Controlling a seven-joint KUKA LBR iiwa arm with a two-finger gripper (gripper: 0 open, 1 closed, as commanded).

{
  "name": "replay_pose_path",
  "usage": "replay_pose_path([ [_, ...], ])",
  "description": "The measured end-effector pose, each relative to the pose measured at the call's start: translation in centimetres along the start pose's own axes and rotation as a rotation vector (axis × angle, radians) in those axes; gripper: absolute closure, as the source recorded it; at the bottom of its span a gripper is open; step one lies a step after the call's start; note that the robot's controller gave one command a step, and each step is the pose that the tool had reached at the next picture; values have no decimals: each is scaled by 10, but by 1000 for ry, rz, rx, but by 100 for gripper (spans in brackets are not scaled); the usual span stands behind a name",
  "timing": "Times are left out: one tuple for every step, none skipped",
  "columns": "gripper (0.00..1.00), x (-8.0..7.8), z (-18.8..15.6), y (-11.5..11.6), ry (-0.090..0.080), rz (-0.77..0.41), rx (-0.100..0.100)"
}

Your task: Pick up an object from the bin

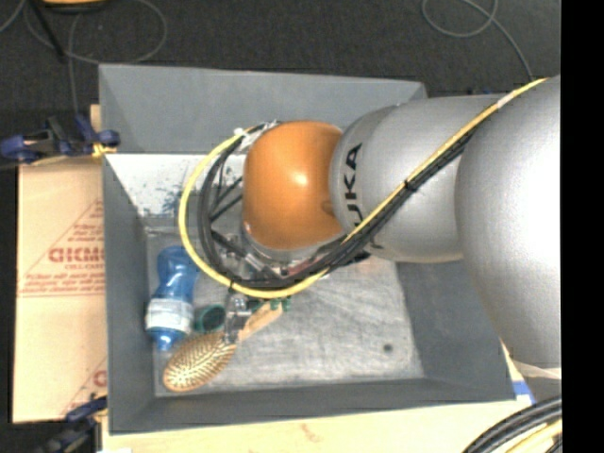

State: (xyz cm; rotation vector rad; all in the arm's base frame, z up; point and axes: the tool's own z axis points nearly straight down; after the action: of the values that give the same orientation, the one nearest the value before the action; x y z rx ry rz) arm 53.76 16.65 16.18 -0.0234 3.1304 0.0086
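Observation:
My gripper (238, 306) reaches down at the bin's left side, mostly hidden under the arm's orange cover. Just below it lies a hairbrush (198, 362) with a golden oval head and a wooden handle that runs up and to the right beneath the gripper. A small dark green thing (209, 317) lies right beside the gripper on its left, partly hidden. Further left, a crumpled blue plastic bottle (173, 291) with a white label end lies along the bin's left wall.
The arm and its orange cover with yellow and black cables hang over the bin's back and middle. Grey bin floor shows to the right of the brush handle, with a small dark speck on it.

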Motion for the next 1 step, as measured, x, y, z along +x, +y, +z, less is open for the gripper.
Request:
replay_pose_path([
  [100, -17, 83, -7, 22, -49, 2],
])
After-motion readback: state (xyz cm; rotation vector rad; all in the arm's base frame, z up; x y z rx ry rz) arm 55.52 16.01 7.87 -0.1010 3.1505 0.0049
